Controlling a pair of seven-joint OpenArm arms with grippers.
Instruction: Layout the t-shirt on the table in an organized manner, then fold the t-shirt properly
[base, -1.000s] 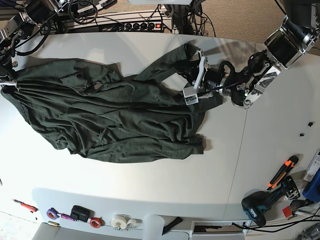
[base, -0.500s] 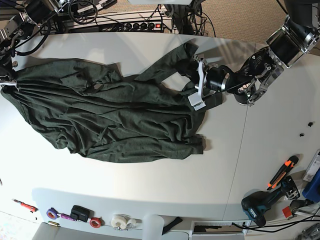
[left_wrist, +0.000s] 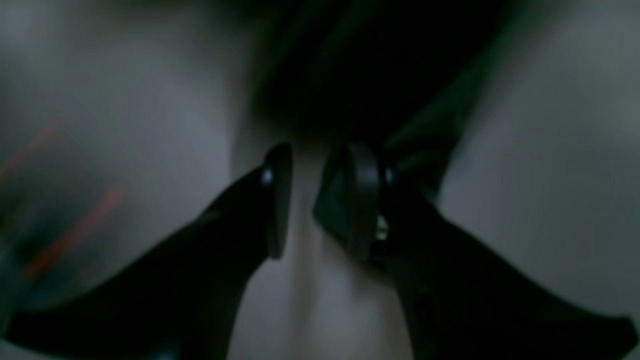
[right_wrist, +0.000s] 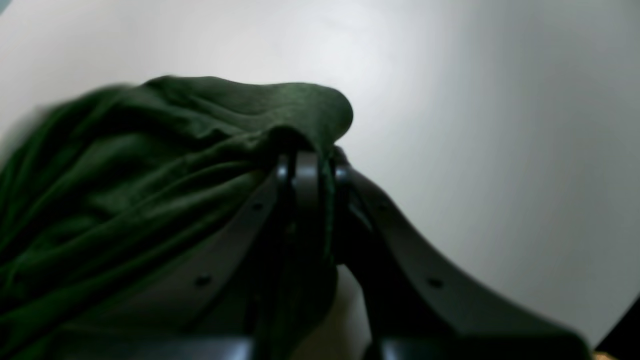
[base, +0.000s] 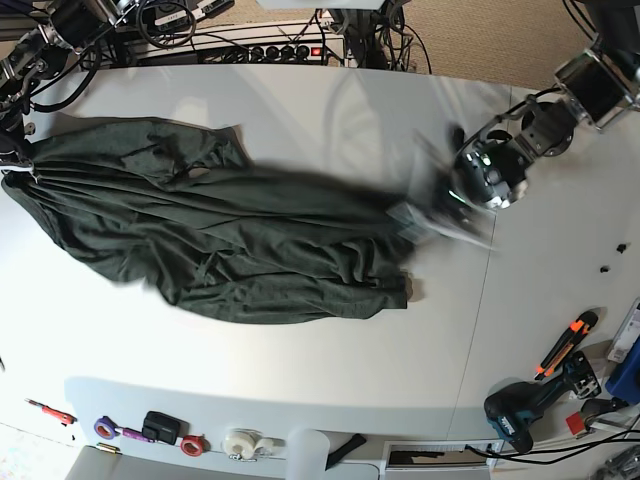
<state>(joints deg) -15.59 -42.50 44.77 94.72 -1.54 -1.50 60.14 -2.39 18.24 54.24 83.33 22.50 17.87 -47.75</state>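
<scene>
The dark green t-shirt (base: 230, 240) lies rumpled across the left and middle of the white table (base: 300, 350). Its right end stretches in a blur toward my left gripper (base: 435, 210). In the left wrist view that gripper (left_wrist: 312, 200) has its jaws apart, with bare table showing in the gap and dark t-shirt (left_wrist: 375, 75) just past the fingertips. My right gripper (base: 14, 165) is at the table's far left edge. In the right wrist view it (right_wrist: 310, 175) is shut on a bunched fold of the t-shirt (right_wrist: 150, 175).
An orange-handled cutter (base: 566, 343) and a drill (base: 525, 405) lie at the front right. Tape rolls (base: 245, 442) and small tools line the front edge. A power strip and cables (base: 260, 50) run along the back. A thin seam (base: 480, 300) crosses the table on the right.
My left gripper has opened and swung right and down, blurred in motion. The shirt part that lay up toward the back is now pulled flat to the right. The right gripper has not moved.
</scene>
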